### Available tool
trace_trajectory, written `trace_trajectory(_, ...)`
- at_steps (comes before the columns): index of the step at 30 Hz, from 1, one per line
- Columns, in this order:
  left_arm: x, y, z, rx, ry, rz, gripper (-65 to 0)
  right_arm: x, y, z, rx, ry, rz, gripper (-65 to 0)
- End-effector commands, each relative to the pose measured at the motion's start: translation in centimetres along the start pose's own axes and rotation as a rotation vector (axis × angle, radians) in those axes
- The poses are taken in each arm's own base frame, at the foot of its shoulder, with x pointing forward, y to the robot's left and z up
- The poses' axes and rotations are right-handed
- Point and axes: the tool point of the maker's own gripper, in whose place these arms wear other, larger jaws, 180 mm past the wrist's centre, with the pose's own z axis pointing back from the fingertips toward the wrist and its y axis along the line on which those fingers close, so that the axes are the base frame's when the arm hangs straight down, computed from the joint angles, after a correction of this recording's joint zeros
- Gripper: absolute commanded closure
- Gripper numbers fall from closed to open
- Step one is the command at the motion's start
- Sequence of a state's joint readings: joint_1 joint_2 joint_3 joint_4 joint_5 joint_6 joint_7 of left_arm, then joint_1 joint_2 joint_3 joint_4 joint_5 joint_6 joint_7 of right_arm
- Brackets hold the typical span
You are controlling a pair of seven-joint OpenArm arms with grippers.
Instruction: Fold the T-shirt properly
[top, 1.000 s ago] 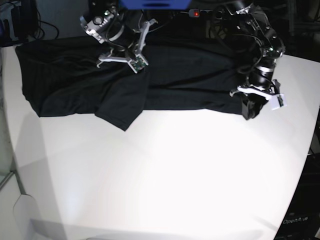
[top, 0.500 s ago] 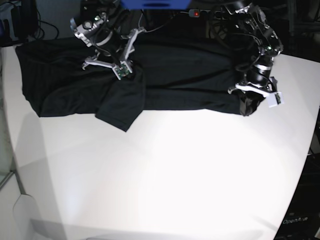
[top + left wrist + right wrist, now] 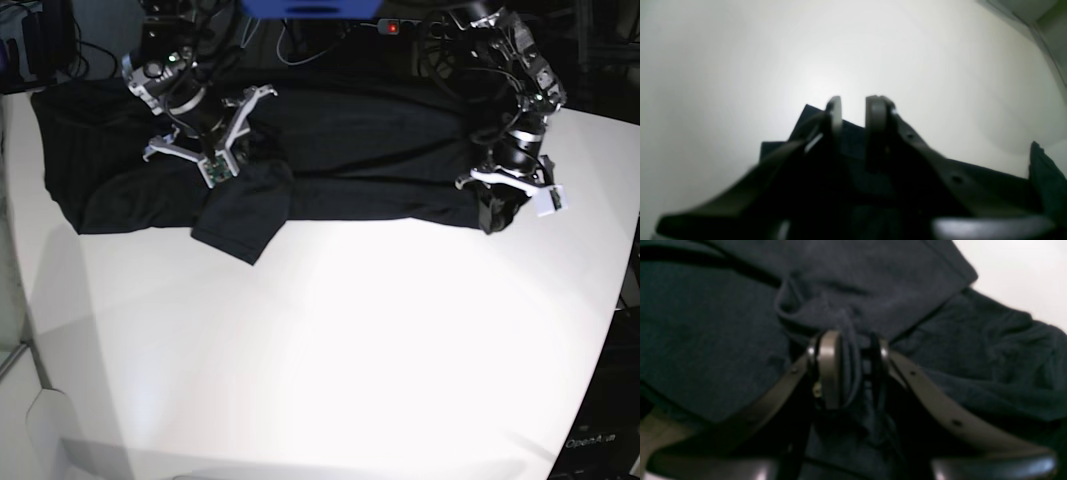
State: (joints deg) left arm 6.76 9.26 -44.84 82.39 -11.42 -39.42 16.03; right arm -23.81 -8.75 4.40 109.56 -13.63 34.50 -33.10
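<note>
Left gripper [image 3: 500,205] hovers parted over the hem corner of the big plain black long-sleeved T-shirt [image 3: 350,150], which sprawls away from it across the far side of the white table [image 3: 350,350]. Right gripper [image 3: 848,355] sits parted, with nothing between its fingers. My worry: thin fabric slips or drags crooked, so the fold lands skewed.
</note>
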Motion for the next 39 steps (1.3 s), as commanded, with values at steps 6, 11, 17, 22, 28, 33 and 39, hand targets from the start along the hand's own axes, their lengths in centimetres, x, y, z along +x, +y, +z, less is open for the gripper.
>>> trace_trajectory(6, 1.8, -0.4, -0.2, -0.018, -0.064, -0.006, -12.8, 4.6, -2.4, -0.6, -0.048, -0.106, 0.001, -17.3)
trace_trajectory(11, 1.8, -0.4, -0.2, -0.02, -0.063, -0.006, -12.8, 7.5, -4.5, -1.8, -0.084, -0.127, 0.015, -17.4)
trace_trajectory(17, 1.8, -0.3, -0.1, -0.015, -0.063, -0.005, -12.8, 6.5, -6.8, -4.8, -0.09, -0.056, -0.049, -17.4)
trace_trajectory(22, 1.7, -0.2, -0.1, -0.014, -0.062, -0.005, -12.8, 5.4, -8.2, -6.6, -0.085, -0.012, -0.092, -17.4)
trace_trajectory(28, 1.6, -0.1, 0.0, -0.012, -0.059, -0.005, -12.8, 4.8, -8.9, -8.0, -0.075, -0.019, -0.116, -17.4)
trace_trajectory(33, 1.6, -0.1, 0.1, -0.011, -0.058, -0.005, -12.8, 3.6, -10.4, -8.3, -0.094, 0.0, -0.145, -17.4)
trace_trajectory(39, 1.5, -0.3, 0.0, -0.016, -0.057, -0.006, -12.8, 3.3, -12.7, -8.4, -0.129, 0.004, -0.18, -17.5)
